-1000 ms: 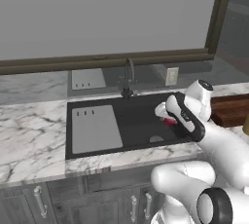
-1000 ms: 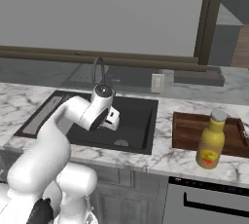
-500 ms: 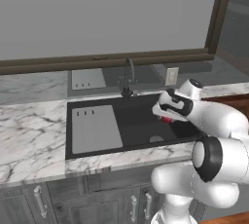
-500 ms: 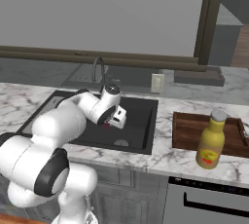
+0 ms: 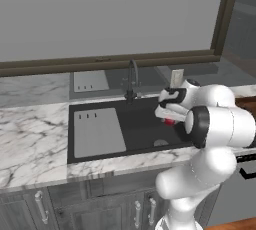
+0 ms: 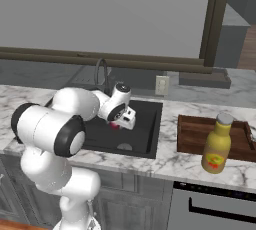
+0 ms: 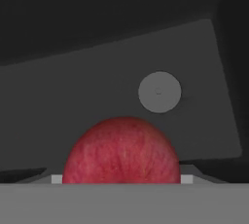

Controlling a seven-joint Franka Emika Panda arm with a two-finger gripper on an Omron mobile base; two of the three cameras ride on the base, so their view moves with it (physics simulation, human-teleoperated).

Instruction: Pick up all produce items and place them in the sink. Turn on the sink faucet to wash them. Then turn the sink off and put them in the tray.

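We find the hand gripping the red fruit, held above the black sink on the drain side. In the hand view the fruit sits at the bottom with the round drain beyond it. The right base view adds the wooden tray on the counter, with a yellow bottle. Fruit: glossy, round, faintly mottled red

Sink set into the counter, faucet behind it.
A panel covers the sink's left part; the tray lies on the counter right of the sink, a bottle at its front edge.
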